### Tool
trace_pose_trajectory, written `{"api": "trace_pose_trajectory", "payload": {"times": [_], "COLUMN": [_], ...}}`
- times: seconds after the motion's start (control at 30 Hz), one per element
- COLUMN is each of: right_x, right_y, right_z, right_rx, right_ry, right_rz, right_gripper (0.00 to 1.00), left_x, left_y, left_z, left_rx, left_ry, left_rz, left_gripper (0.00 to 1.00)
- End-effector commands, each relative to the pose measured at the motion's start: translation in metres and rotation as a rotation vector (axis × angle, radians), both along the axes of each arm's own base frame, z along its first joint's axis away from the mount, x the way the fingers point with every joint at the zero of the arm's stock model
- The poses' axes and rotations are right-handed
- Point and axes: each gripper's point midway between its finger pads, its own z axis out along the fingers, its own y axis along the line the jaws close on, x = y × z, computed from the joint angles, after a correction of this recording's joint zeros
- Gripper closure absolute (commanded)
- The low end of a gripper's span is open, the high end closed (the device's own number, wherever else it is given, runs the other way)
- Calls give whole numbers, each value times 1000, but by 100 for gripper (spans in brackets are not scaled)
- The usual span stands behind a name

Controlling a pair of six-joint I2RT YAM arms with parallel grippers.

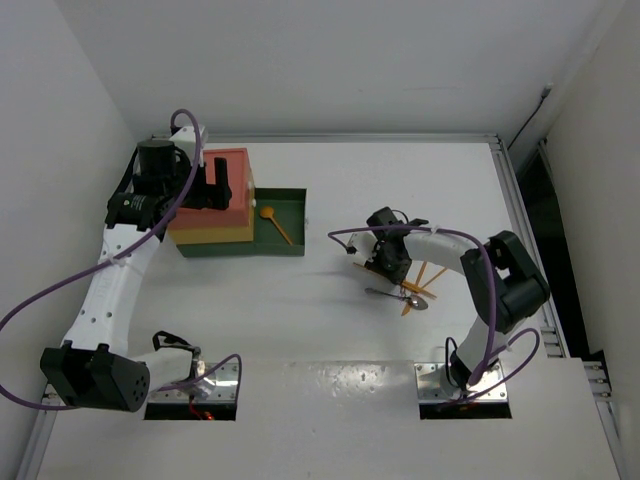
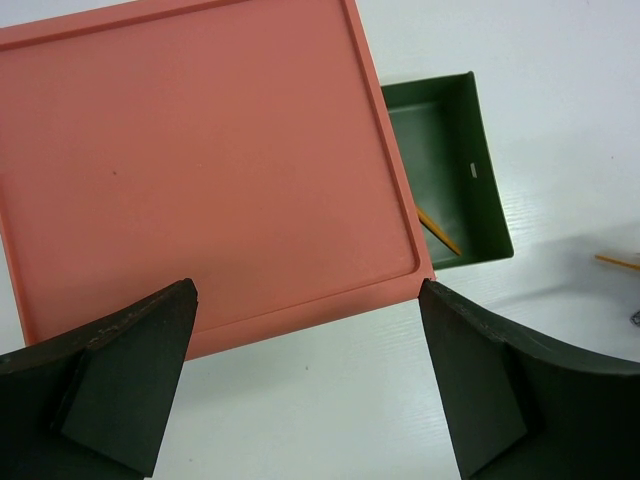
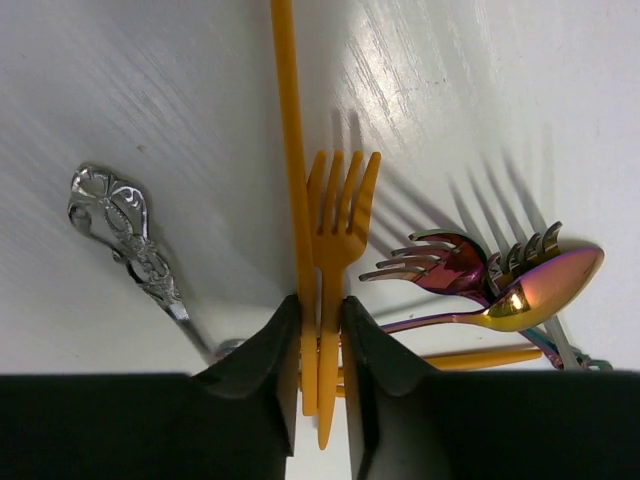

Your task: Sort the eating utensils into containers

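The right gripper (image 3: 320, 330) pinched the orange fork (image 3: 340, 215) plus the orange handle (image 3: 288, 150) at its 9 o'clock; lifting might have dropped one.

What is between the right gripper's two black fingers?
An orange fork and an orange handle beside it sit between the right gripper's fingers, seen in the right wrist view.

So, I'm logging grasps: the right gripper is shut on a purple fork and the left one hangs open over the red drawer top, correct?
No. The fork in the right gripper is orange, not purple; the right wrist view shows it. The left gripper does hang open over the red drawer top.
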Motion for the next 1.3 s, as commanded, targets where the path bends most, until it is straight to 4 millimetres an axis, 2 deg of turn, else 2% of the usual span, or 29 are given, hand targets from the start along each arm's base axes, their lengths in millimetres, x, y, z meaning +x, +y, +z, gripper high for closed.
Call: {"api": "trace_pose_trajectory", "payload": {"times": [0.0, 0.13, 0.2, 0.37, 0.5, 0.53, 0.57, 0.6, 0.67, 0.7, 0.77, 0.8, 0.83, 0.87, 0.9, 0.93, 1.0, 1.03, 1.1, 1.17, 1.2, 1.27], "right_x": [-1, 3, 3, 6, 14, 21, 25, 35, 45, 60, 73, 89, 99, 113, 119, 125, 134, 132, 136, 140, 144, 150], "right_y": [-5, 8, 15, 40, 71, 83, 91, 110, 132, 151, 183, 205, 217, 237, 247, 259, 270, 277, 285, 296, 299, 305], "right_z": [-10, 9, 21, 66, 104, 118, 118, 136, 147, 156, 167, 172, 174, 199, 200, 174, 176, 175, 158, 155, 141, 138], "right_rx": [-16, 11, 45, 146, 242, 288, 305, 367, 432, 487, 577, 615, 647, 717, 739, 714, 763, 774, 784, 803, 797, 810], "right_ry": [10, -4, 6, 16, 4, 4, 23, 1, 4, -1, 21, 25, 30, 11, 33, 85, 78, 80, 111, 109, 120, 115], "right_rz": [1, 27, 34, 57, 87, 77, 71, 83, 48, 40, -17, -32, -61, -102, -125, -158, -204, -202, -233, -235, -247, -252], "right_gripper": [82, 94, 95, 100, 100, 100, 100, 100, 100, 100, 100, 100, 100, 100, 100, 100, 100, 100, 100, 100, 100, 100], "left_x": [2, 2, 2, 0, 0, 0, 2, 2, 2, 2, 5, 5, 7, 6, 7, 8, 8, 8, 10, 12, 12, 13], "left_y": [0, 0, 0, 2, 2, 2, 2, 2, 2, 2, 1, 1, 1, 1, 3, 3, 9, 9, 9, 11, 11, 14], "left_z": [4, 0, 0, 3, 3, 3, 0, 0, 0, 0, -1, -1, -4, -4, -4, 0, 0, 0, 2, -1, -1, 0], "left_rx": [6, 7, 7, 11, 11, 11, 12, 12, 12, 12, 4, 4, 5, -4, 1, 1, 4, 4, 3, 9, 9, 8], "left_ry": [-21, -12, -12, -21, -21, -21, -12, -12, -12, -12, -12, -12, -3, -1, -2, -11, -10, -10, -19, -11, -11, -20], "left_rz": [-3, -3, -3, 5, 5, 5, 5, 5, 5, 5, 10, 10, 10, 16, 25, 25, 56, 56, 56, 65, 65, 74], "left_gripper": [0, 0, 0, 0, 0, 0, 0, 0, 0, 0, 0, 0, 0, 0, 0, 0, 0, 0, 0, 0, 0, 0]}}
